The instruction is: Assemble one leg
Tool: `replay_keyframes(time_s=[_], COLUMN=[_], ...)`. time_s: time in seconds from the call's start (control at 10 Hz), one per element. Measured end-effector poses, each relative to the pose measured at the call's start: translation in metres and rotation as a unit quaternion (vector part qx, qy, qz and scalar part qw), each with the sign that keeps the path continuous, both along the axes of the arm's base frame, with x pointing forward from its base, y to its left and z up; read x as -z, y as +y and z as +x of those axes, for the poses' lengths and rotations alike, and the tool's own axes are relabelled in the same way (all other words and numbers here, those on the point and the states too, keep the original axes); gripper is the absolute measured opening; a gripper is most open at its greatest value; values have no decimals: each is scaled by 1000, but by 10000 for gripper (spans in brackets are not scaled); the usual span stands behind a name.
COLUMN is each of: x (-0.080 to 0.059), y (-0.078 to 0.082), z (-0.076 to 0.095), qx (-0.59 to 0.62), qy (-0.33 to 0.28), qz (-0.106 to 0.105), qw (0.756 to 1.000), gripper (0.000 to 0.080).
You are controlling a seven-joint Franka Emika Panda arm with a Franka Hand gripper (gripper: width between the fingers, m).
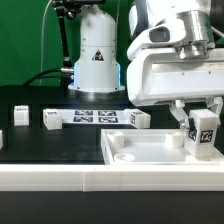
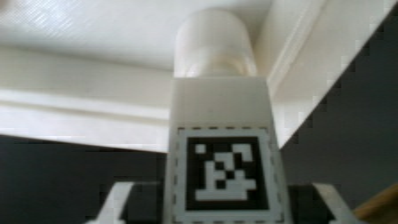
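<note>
Ext view: bright, even light; large flat white plastic tabletop (image 1: 140,150) nearly blown out, soft shadows along rims. Wrist view: small white square plastic leg (image 2: 222,110) fairly sharp, edges clear.

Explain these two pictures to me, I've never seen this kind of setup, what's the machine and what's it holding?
The big white machine is a robot arm; its gripper is a two-finger clamp. One picture comes from a camera off the arm, the other from a camera on its wrist. The gripper is shut on the leg, a small white post with a black-and-white tag, held over the large white tabletop. On the black table lie more loose legs and the flat marker board.
</note>
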State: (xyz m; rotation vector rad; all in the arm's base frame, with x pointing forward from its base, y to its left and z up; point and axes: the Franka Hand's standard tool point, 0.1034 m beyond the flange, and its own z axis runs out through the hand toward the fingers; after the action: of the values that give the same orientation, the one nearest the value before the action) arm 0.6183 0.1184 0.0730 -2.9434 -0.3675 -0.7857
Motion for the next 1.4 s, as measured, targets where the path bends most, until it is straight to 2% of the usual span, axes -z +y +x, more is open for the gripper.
replay_keyframes(time_s=[0.3,0.4,0.5,0.6,0.7,1.2,1.4], x=[0,0,0,0,0,-1,-25], y=[-1,-1,-1,-1,-1,-1,-7], z=[2,2,2,2,2,3,7], qx=[0,0,0,0,0,0,-6], qy=[-14,-14,-14,-14,-14,-15,-3], qz=[0,0,0,0,0,0,-6], qw=[1000,1000,1000,1000,1000,1000,1000], gripper=[294,369,505,505,622,649,649])
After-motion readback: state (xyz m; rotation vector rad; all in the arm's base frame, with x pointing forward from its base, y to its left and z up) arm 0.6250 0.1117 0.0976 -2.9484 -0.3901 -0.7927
